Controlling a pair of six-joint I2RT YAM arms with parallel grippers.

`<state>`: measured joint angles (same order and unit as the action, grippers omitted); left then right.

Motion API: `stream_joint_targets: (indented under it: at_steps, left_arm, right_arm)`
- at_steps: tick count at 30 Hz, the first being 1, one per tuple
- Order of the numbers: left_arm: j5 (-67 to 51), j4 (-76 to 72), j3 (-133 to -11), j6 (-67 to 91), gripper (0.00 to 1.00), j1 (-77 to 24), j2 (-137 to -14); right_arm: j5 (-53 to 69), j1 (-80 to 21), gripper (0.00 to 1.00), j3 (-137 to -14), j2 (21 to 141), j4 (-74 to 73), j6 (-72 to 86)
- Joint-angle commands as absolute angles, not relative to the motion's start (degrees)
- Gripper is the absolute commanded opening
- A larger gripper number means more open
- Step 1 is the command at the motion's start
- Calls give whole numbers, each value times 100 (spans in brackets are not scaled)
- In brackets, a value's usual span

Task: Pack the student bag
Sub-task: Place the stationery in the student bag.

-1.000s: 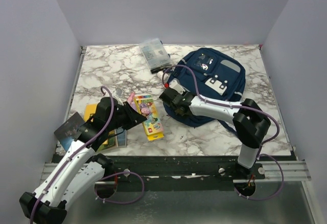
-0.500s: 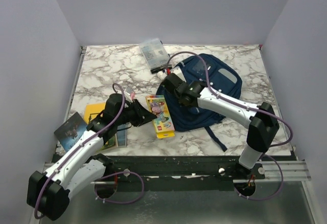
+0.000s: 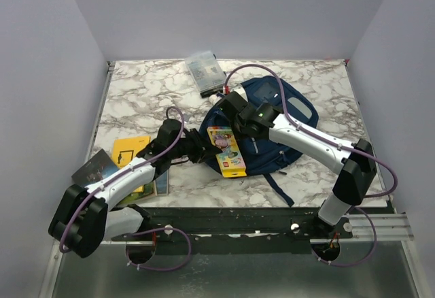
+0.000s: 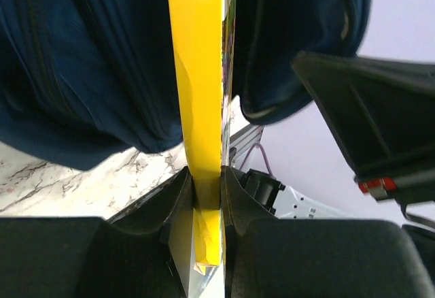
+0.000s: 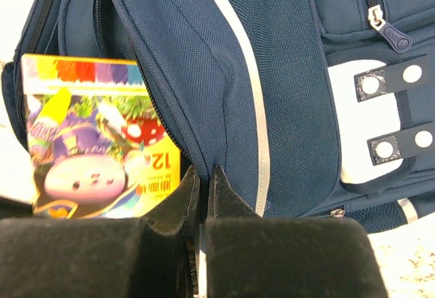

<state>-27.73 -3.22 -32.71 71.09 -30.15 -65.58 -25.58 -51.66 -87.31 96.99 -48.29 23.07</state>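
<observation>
Backpack [image 3: 303, 113] lies right of centre on the marble table [image 3: 136, 94], its mouth facing left. Left gripper [image 4: 207, 190] clamps a yellow crayon box [image 3: 228, 150], whose right end sits at the bag's mouth. Right gripper [image 5: 202, 188] is closed, pinching the fabric at the opening's edge.

Large navy blue student bag [image 3: 262, 156] of woven fabric, with a thin grey trim line down the front panel. Lies crumpled right of centre on the marble table [image 3: 149, 94], front face up. On the front pocket, white patches with round snap studs on dark tabs, and a zipper pull above them. Mesh at the lower side. Main compartment unzipped along the left edge, its flap rim pinched tight and lifted by the right gripper [image 5: 202, 175]. Gapes there around the far end of a yellow crayon box [image 5: 95, 141]. One dark strap trails toward the near table edge.
</observation>
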Motion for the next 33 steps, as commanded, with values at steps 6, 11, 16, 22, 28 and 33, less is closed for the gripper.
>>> stream_joint_targets:
  at_steps: [6, 11, 16, 22, 28, 33]
  left_arm:
    - [-2119, -1553, -3589, 7869, 7, -3180, -7395]
    - [-1402, -1770, -3708, 7999, 7, -3436, -7619]
    - [-915, -2283, -3801, 8497, 5, -3690, -8127]
    - [-673, -2671, -4256, 8621, 4, -4038, -8812]
    - [-1048, -2725, -4599, 8252, 9, -4156, -9227]
    - [-1624, -2742, -4356, 8150, 50, -4101, -9271]
  right_arm:
    - [-2042, -5159, 1, -8341, 8969, -4449, 2588]
    - [-1927, -5159, 1, -8257, 8909, -4474, 2787]
    - [-1828, -5159, 1, -8440, 8804, -4550, 2933]
    - [-1480, -5125, 1, -8464, 8716, -4458, 2933]
    - [-1501, -4893, 0, -8117, 8528, -4338, 2756]
    - [-904, -4366, 1, -7806, 8198, -4164, 2700]
